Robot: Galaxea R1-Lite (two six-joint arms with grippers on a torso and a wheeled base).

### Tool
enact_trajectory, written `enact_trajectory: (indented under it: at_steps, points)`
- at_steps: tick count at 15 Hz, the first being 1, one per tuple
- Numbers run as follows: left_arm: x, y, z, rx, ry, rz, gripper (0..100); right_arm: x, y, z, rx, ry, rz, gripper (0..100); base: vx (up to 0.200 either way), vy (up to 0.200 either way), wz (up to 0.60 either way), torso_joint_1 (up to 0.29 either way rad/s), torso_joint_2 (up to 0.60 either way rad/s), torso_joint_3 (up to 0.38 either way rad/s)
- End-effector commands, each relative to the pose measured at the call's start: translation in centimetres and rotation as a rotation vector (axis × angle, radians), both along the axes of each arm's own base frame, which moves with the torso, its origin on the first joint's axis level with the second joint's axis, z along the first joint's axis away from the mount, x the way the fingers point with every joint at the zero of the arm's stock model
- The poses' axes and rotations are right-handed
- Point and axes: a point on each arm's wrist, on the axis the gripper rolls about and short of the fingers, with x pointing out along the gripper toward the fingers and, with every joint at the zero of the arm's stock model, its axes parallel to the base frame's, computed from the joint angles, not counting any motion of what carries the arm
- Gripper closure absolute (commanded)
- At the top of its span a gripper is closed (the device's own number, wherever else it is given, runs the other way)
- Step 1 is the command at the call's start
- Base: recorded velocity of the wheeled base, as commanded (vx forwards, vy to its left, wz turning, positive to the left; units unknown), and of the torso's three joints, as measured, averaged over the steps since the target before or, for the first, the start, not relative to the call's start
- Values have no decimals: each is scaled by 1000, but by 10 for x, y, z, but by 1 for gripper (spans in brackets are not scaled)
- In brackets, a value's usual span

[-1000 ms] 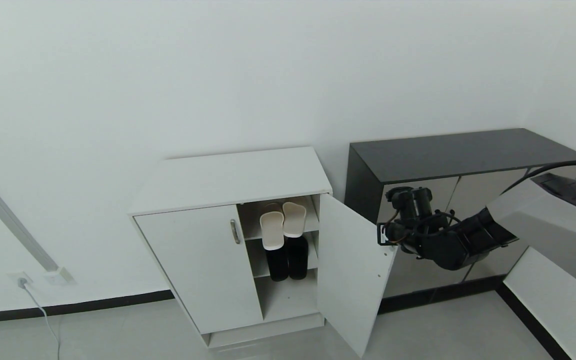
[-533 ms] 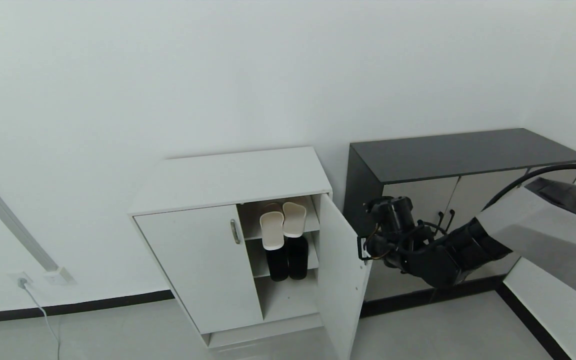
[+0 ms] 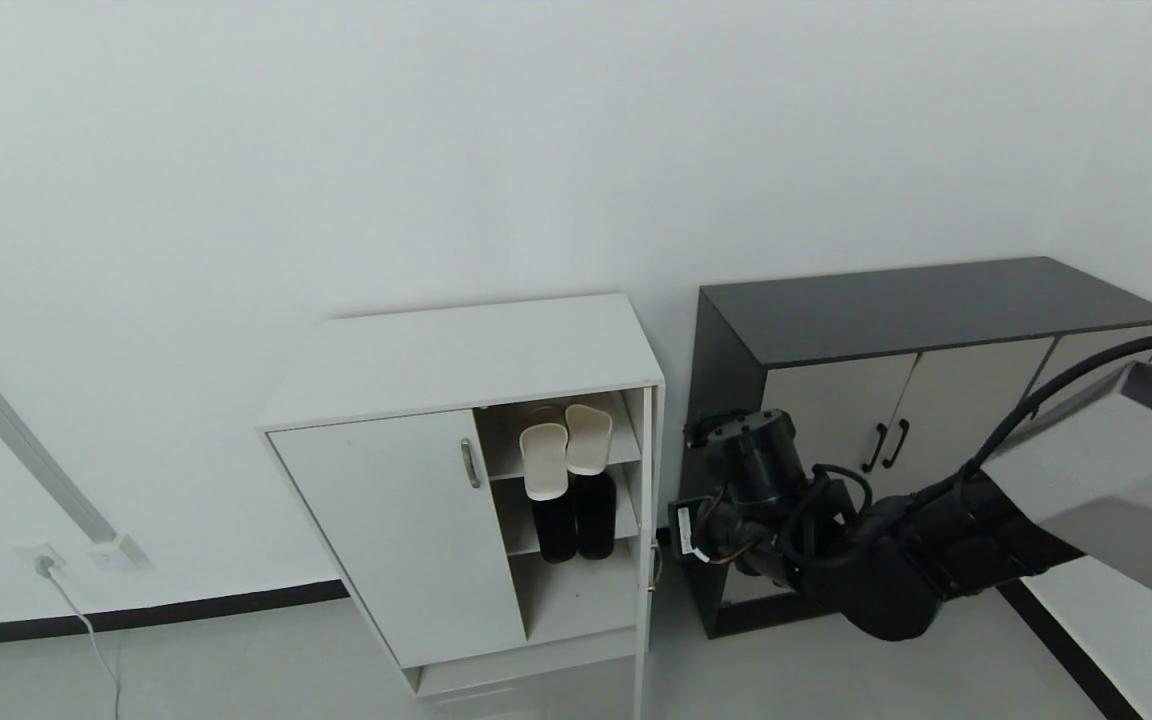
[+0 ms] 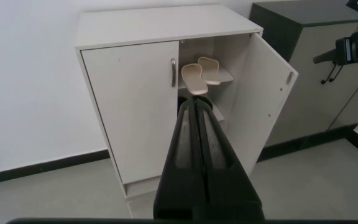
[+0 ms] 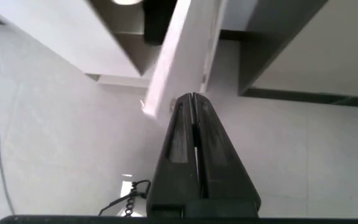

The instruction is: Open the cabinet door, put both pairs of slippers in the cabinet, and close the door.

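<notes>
The white cabinet [image 3: 456, 360] has its left door [image 3: 406, 530] closed and its right door [image 3: 645, 560] standing part open, edge-on in the head view. Inside, a beige pair of slippers [image 3: 566, 452] lies on the upper shelf and a black pair [image 3: 576, 520] on the shelf below. My right gripper [image 5: 194, 97] is shut and empty, its tip close against the outer face of the right door [image 5: 182, 56]; I cannot tell if it touches. My left gripper [image 4: 196, 104] is shut and empty, held back in front of the cabinet [image 4: 135, 93], pointing toward the beige slippers [image 4: 201, 70].
A dark-topped cabinet [image 3: 916, 310] with grey doors stands directly right of the white one, behind my right arm. A wall socket with a cable [image 3: 44, 562] and a slanted conduit [image 3: 6, 430] are at the left. Light floor [image 3: 236, 670] lies in front.
My right arm has moved left, and the right door has swung with it from wide open to about edge-on. The slippers have not moved.
</notes>
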Motion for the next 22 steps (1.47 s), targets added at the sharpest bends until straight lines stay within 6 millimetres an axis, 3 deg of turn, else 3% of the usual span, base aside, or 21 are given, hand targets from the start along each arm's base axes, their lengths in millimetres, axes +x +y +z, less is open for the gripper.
enact_trajectory:
  at_steps: [1, 7, 13, 15, 20, 22]
  points:
    - [0, 0, 0, 0, 0, 1, 100, -12, -4, 13, 31, -18, 44, 100, 0, 0, 0, 0, 0, 0]
    - [0, 0, 0, 0, 0, 1, 100, -14, -7, 14, 16, -26, 62, 100, 0, 0, 0, 0, 0, 0]
    - [0, 0, 0, 0, 0, 1, 100, -18, -9, 10, 14, -10, 80, 100, 0, 0, 600, 4, 6, 1]
    - [0, 0, 0, 3, -2, -1, 100, -20, -11, 11, 21, -23, 91, 100, 0, 0, 0, 0, 0, 0]
    - [0, 0, 0, 3, 0, -1, 100, -27, -26, 21, 7, -70, 83, 100, 0, 0, 0, 0, 0, 0]
    - [0, 0, 0, 3, 0, -1, 100, -30, -44, 28, -3, -83, 40, 100, 0, 0, 0, 0, 0, 0]
